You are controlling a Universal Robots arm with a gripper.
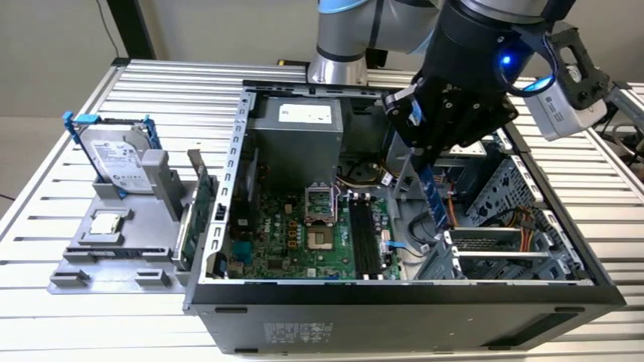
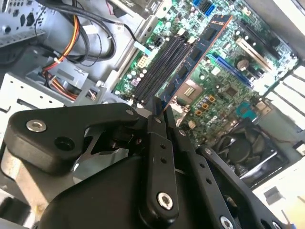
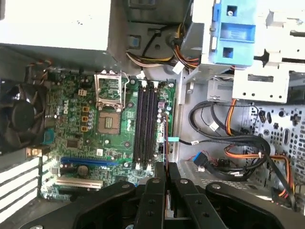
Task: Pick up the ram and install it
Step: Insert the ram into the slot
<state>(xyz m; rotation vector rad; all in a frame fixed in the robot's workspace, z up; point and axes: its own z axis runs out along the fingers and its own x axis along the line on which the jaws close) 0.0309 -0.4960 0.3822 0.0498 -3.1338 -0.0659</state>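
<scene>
My gripper [image 1: 430, 157] hangs over the open computer case and is shut on the ram [image 1: 436, 194], a narrow blue stick that points down from the fingers. The stick hovers above the case floor, toward the exterior view's right of the black memory slots [image 1: 364, 237] on the green motherboard [image 1: 292, 241]. In the second wrist view the ram [image 2: 193, 57] runs out from the gripper [image 2: 159, 109] alongside the slots [image 2: 159, 69]. In the first wrist view I see the ram [image 3: 167, 143] edge-on, just beside the slots [image 3: 145, 124], rising from the gripper [image 3: 167, 168].
A grey holder [image 1: 116, 260] on the exterior view's left carries a hard drive [image 1: 116, 158], a small silver processor chip [image 1: 105, 225] and a green expansion card [image 1: 201, 204]. Inside the case are the power supply [image 1: 297, 139], loose cables [image 3: 238, 148], a fan [image 3: 21, 117] and metal drive cages [image 1: 503, 249].
</scene>
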